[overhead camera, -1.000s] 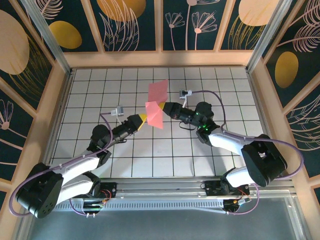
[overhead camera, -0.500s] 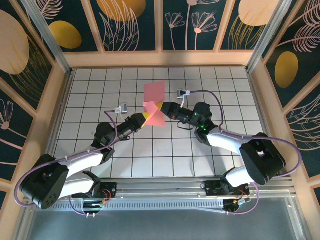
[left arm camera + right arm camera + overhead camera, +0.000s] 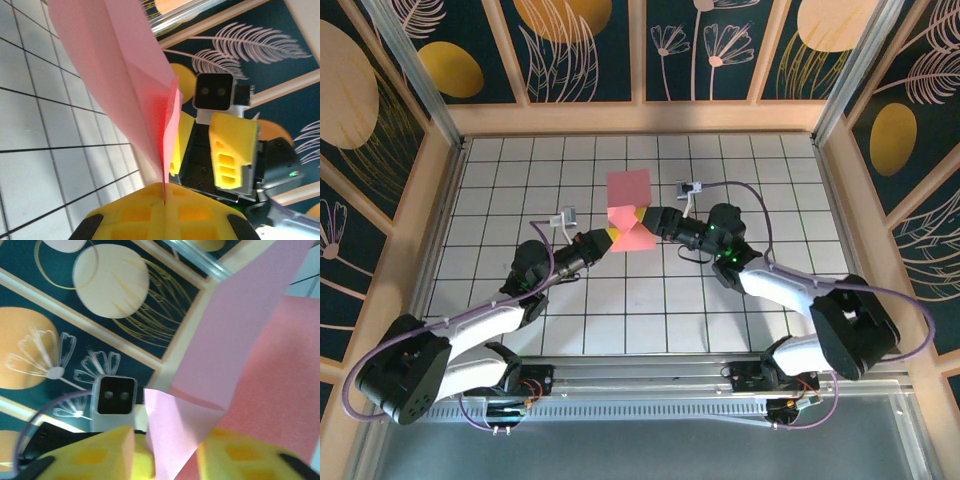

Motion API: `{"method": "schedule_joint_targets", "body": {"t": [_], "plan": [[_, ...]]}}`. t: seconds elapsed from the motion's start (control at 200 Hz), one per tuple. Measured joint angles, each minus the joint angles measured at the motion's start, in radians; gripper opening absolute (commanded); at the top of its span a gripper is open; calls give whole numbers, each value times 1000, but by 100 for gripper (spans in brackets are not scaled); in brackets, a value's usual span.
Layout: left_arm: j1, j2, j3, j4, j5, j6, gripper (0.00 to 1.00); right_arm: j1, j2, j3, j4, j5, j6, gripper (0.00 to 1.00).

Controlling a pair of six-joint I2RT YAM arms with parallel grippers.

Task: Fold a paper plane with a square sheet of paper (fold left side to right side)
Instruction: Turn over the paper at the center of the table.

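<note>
On my left, the left end effector (image 3: 610, 236) reaches up off the worktop (image 3: 520, 180) toward the middle of the grid. In the left wrist view its yellow fingers (image 3: 125, 220) are clenched together, with the pink edge running straight down into the seam between them, so I read it as grasping the square sheet of paper (image 3: 629, 190) by a lower corner or edge.

The sheet hangs in the air between the two arms, above the centre tiles and clear of the worktop as far as I can judge. It is no longer a flat square. I see a darker upper panel, a paler lower flap and at least one sharp crease where layers meet, so some folding is done. It is far from a narrow dart, though. There is no slim pointed body and no clean centre crease, so by my judgement most of the shaping is left, including the left-over-right fold.

From above, its long axis runs roughly near to far. The broad squarish panel sits at the far end and the folded, narrower part at the near end, by the fingertips. It stands on edge more than it lies flat.

On my right, the right end effector (image 3: 642, 217) meets the sheet from the other side. In the right wrist view its jaws stand apart with paper passing between them, so I take it as released, though I cannot tell whether a pad brushes the sheet
</note>
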Motion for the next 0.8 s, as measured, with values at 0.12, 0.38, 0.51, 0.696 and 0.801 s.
{"method": "schedule_joint_targets", "body": {"t": [0.12, 0.38, 0.51, 0.696, 0.801], "plan": [[-2, -36, 119, -266, -12, 130, 0, 0, -79, 30, -241, 131, -126, 55], [-21, -3, 482, -908, -113, 455, 0, -36, -174, 99, -708, 521, -327, 74], [-73, 77, 652, -1183, -237, 557, 0, -82, -222, 81, -814, 636, -372, 81], [-183, 212, 880, -1514, -499, 604, 0, -144, -275, 42, -881, 732, -406, 91], [-270, 328, 1021, -1686, -660, 593, 0, -157, -280, 33, -901, 768, -412, 94]]}}
